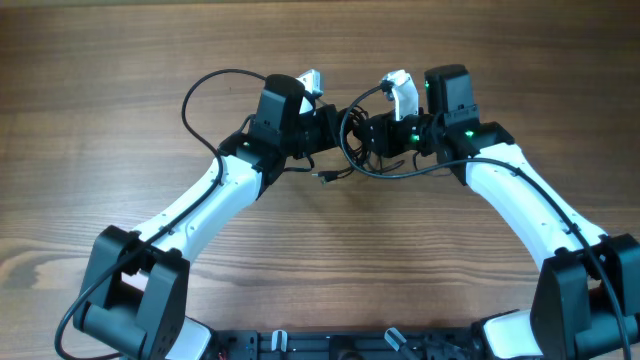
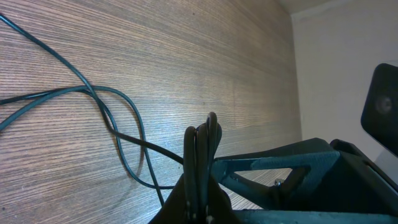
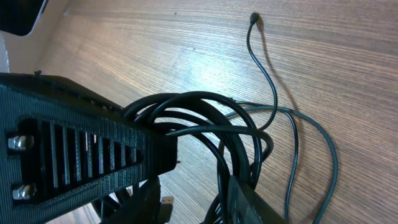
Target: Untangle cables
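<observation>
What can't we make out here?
Overhead: how the cables are knotted; too small, grippers crowd them.
Left wrist: whether the left gripper pinches a cable; its shut fingers hide the gap.
Right wrist: whether the right gripper grips; the cables cover its fingers, bottom edge crops them.

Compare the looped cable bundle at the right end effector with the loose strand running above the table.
The bundle is several loops bunched together; the loose strand is a single line. The bundle sits at the right end effector; the loose strand runs above the table, ending in a small plug. Both are thin dark cords.
</observation>
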### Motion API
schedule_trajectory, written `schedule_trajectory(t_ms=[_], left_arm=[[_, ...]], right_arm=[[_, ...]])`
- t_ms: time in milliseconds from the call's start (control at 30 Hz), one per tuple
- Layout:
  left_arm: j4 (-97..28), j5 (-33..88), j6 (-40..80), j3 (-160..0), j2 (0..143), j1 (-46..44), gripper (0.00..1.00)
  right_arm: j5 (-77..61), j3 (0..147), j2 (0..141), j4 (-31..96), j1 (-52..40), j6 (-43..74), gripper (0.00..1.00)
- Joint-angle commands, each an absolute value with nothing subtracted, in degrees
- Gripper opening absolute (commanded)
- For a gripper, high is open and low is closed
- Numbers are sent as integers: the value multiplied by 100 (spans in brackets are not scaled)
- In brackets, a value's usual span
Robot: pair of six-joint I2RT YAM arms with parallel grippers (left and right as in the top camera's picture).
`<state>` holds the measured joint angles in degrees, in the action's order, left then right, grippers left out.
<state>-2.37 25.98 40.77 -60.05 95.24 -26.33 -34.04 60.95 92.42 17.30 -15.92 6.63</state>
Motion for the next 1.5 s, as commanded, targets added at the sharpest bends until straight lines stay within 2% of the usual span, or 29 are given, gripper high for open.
schedule_trajectory(t_ms=[0, 133, 300, 367, 433, 533, 600, 733, 800, 1000, 1200, 1233, 1300, 1367, 1467], left_arm=[[-196, 2615, 3944, -6042, 9450, -2674, 4], [-27, 2829, 3944, -6042, 9448, -2674, 4], [259, 3092, 3948, -6042, 9448, -2674, 4], [259, 3162, 3946, -6042, 9448, -2674, 4], [266, 3197, 3959, -6042, 9448, -2674, 4], [305, 3240, 3997, -6042, 9448, -2674, 4], [377, 3277, 3997, -6042, 9448, -2674, 4], [276, 3273, 3990, -6042, 9448, -2598, 4], [143, 3271, 3990, -6042, 9448, -2351, 4], [-239, 3251, 3992, -6042, 9448, -2012, 4], [-196, 3253, 3990, -6042, 9448, -2012, 4], [-198, 3256, 3990, -6042, 9448, -2014, 4], [-198, 3256, 3988, -6042, 9450, -2023, 4], [-198, 3253, 3988, -6042, 9450, -2056, 4], [-198, 3247, 3942, -6042, 9450, -2171, 4]], right_arm=[[-3444, 6147, 9356, 1745, -1590, 169, 39], [-3413, 6136, 9386, 1949, -1592, 150, 37], [-3151, 6136, 9695, 2102, -1590, 167, 24], [-3153, 6136, 9721, 2075, -1590, 169, 15], [-3148, 6136, 9721, 2058, -1592, 163, 15], [-3157, 6134, 9754, 2099, -1599, 169, 21], [-3153, 6136, 9756, 2080, -1649, 200, 4], [-2530, 6149, 9727, 2027, -1398, 1055, 4], [-2058, 6149, 9660, 2370, -803, 1500, 4], [-2359, 6147, 9653, 2539, 668, 2121, 4], [-2552, 6147, 9653, 2661, 626, 2056, 4], [-2919, 6147, 9653, 2624, 569, 1623, 5], [-4346, 6147, 9653, 2571, 397, 416, 22], [-4646, 6149, 9653, 2445, 224, 217, 44], [-5295, 6149, 9651, 2405, -64, -222, 58]])
